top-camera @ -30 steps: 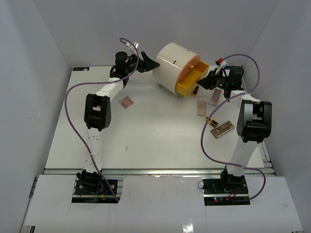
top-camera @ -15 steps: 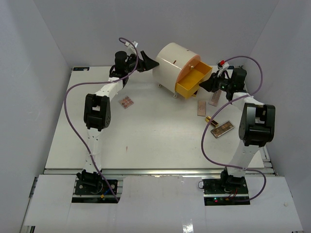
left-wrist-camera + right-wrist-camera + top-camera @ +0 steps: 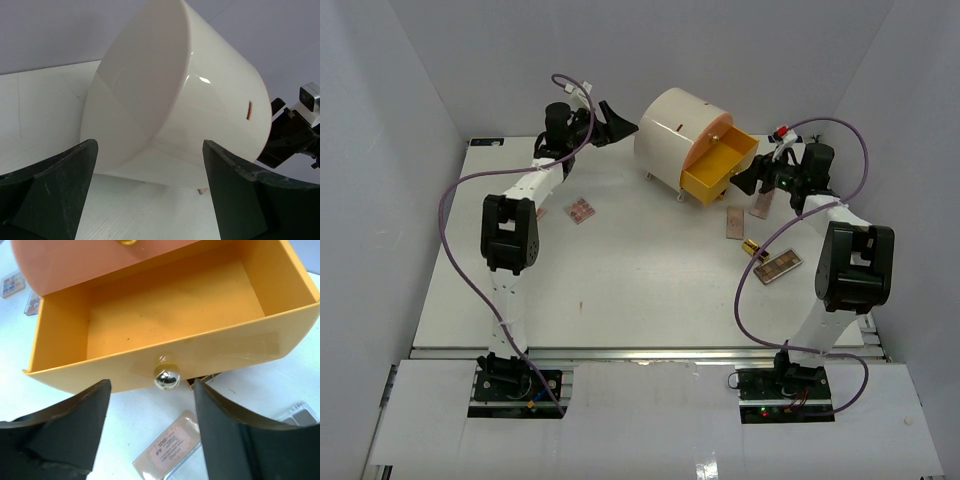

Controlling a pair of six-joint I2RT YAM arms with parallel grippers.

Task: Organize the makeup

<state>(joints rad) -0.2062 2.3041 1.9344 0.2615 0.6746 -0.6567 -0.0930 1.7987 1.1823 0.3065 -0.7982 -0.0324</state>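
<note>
A white table (image 3: pixel 620 290) is seen from above, with a cream, round plastic drawer box (image 3: pixel 672 130) standing at its far side. Left of the box and nearer the arm bases, a small, flat pink-and-brown makeup palette (image 3: pixel 581 210) lies on the table.

The left gripper (image 3: pixel 617 118) hovers just left of the box, level with its curved wall. In the left wrist view its two dark fingers (image 3: pixel 55 190) are spread wide with the box's smooth side ahead between them. They hold nothing.

On the right side of the box, an orange-yellow drawer (image 3: pixel 720 168) is pulled out. The right gripper (image 3: pixel 748 180) sits just right of the drawer front. In the right wrist view its black fingers (image 3: pixel 75 430) stand apart on either side of the drawer's small round silver knob (image 3: pixel 166 377), without touching it.

Right of the box and nearer the arm bases, more makeup lies on the table:
- a pale pink flat palette (image 3: pixel 734 222)
- a second pale palette (image 3: pixel 761 205) just beside it, under the right arm
- a brown palette in a clear case (image 3: pixel 779 265), nearer the bases
- a short black-and-gold lipstick tube (image 3: pixel 753 247) between the pink and brown palettes
</note>
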